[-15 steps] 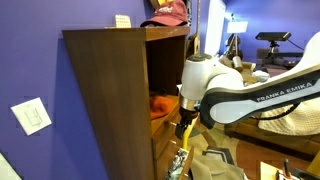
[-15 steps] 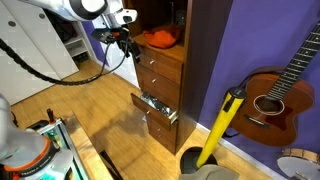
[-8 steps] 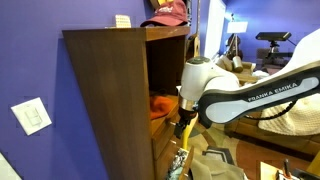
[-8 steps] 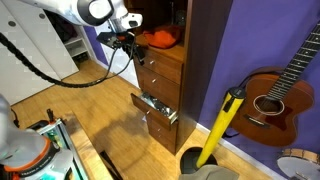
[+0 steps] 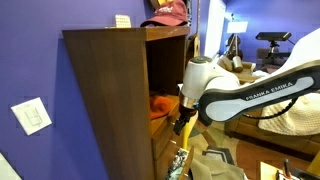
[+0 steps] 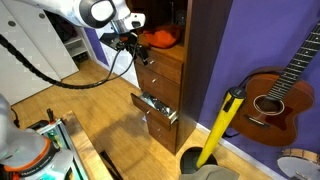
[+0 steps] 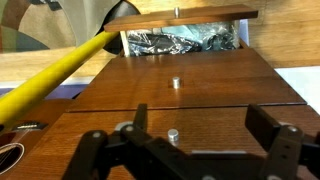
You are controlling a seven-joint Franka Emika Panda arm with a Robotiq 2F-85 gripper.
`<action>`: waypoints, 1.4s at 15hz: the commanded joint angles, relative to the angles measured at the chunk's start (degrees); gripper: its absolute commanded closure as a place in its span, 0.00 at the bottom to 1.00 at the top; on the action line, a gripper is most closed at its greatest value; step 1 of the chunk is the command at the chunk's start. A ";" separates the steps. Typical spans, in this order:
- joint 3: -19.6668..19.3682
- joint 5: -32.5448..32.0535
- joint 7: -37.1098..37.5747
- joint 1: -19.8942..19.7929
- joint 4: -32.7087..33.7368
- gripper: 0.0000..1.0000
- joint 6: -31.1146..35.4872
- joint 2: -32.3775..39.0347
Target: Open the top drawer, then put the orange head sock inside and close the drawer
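- One arm was stretched toward the front of the wooden cabinet (image 6: 172, 75), with its tool (image 6: 133, 46) level with the top drawer (image 6: 160, 62).
- Both fingers (image 7: 137, 118) of the tool were spread wide in the wrist view. The drawer's small round knob (image 7: 173, 133) sat between them, and neither finger touched it as far as could be seen.
- That top drawer was shut, its front flush with the drawers below.
- Just above it, the orange head sock (image 6: 163, 38) lay on the open shelf, near the tool but apart from it. It also showed as an orange heap inside the cabinet in an exterior view (image 5: 160, 105).
- Lower down, another drawer (image 6: 157, 107) was pulled out, with crinkled shiny stuff (image 7: 180, 41) inside.
- Beside the cabinet a yellow pole (image 6: 221, 124) leaned at a slant, and a guitar (image 6: 275, 100) rested against the purple wall.
- On top of the cabinet lay a dark red cap (image 5: 168, 12).
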 commanded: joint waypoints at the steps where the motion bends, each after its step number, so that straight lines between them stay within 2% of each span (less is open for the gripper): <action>1: -1.23 -0.10 -2.30 -0.05 -1.58 0.00 4.22 0.87; 7: -1.84 -0.05 -3.84 -0.04 -2.11 0.00 9.84 3.08; 8: -1.93 0.08 -3.97 -0.04 -2.15 0.03 10.77 3.49; 10: -2.16 0.72 -4.42 0.08 -2.26 0.27 12.15 4.09; 11: -2.21 0.63 -4.49 0.05 -2.34 0.32 12.95 4.35; 18: -2.56 0.20 -5.16 -0.19 -2.37 0.87 15.25 5.18; 20: -2.97 0.09 -5.52 -0.49 -2.31 0.99 15.33 5.20; 21: -3.14 0.28 -5.85 -0.54 -2.39 1.00 15.39 5.13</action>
